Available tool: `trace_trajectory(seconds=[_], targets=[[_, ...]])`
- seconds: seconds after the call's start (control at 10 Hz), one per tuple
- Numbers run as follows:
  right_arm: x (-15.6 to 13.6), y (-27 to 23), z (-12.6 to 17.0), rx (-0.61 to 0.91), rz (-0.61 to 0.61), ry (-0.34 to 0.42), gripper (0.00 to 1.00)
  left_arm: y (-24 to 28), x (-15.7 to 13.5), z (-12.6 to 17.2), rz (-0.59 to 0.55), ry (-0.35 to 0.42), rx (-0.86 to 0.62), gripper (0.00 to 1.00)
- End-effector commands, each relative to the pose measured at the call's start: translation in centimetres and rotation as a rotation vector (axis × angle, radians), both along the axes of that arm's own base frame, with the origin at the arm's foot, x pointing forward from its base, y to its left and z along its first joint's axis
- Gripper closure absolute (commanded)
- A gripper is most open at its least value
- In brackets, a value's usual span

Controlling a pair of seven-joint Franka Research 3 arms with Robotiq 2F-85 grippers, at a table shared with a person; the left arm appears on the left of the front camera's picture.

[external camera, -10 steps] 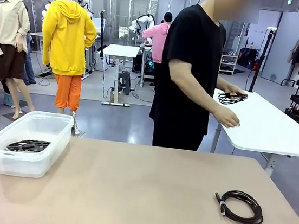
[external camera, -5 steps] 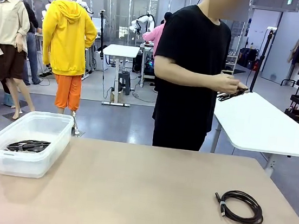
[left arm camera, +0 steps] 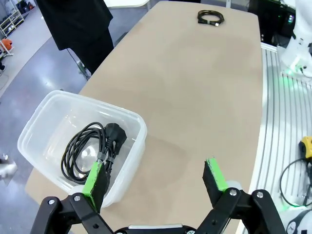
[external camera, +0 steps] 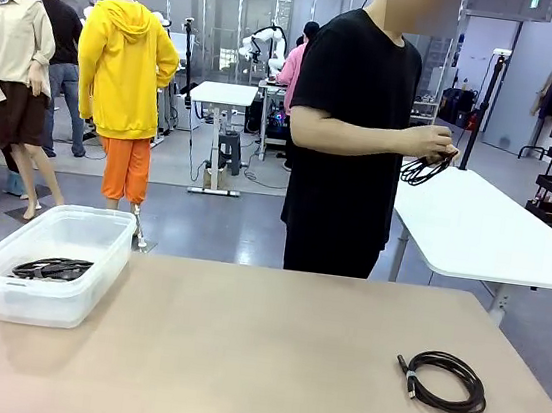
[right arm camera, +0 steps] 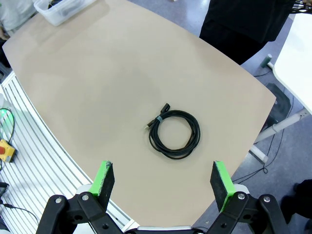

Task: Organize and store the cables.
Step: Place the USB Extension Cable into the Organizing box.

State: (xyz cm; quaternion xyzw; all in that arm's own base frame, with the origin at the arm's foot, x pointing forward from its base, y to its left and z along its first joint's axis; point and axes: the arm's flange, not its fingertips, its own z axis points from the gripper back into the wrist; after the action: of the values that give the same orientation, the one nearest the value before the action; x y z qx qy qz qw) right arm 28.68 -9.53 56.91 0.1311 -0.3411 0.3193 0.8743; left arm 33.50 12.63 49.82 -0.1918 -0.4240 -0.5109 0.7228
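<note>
Beige counter (external camera: 237, 363) runs between the robot and a person. One loose cable (right arm camera: 174, 133) lies flat on it in a round ring, on the robot's right side. It sits straight ahead of the right fingers (right arm camera: 220, 180), which are spread wide and empty. The left fingers (left arm camera: 96, 178), wide and empty too, hang by the clear box (external camera: 52, 305), where another cable (left arm camera: 90, 151) rests. So the right arm looks nearer. The person's hands (external camera: 435, 145) hold a third cable (external camera: 422, 169).

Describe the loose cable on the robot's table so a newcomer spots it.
On the tan table, toward the robot's right, far from the clear bin, lies a black cable coiled flat. Unlike the coil in the bin and the bundle the person holds, it rests alone.
</note>
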Motion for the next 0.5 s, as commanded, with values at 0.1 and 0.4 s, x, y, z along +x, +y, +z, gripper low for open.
trace_trajectory(seconds=[0.1, 0.4], targets=[[0.0, 0.0, 0.0, 0.000, 0.000, 0.000, 0.00, -0.2, 0.1, -0.1, -0.005, -0.002, -0.025, 0.00], [2.1, 7.4, 1.5, -0.233, -0.169, 0.212, 0.00, -0.2, 0.1, -0.1, -0.005, -0.002, -0.025, 0.00]])
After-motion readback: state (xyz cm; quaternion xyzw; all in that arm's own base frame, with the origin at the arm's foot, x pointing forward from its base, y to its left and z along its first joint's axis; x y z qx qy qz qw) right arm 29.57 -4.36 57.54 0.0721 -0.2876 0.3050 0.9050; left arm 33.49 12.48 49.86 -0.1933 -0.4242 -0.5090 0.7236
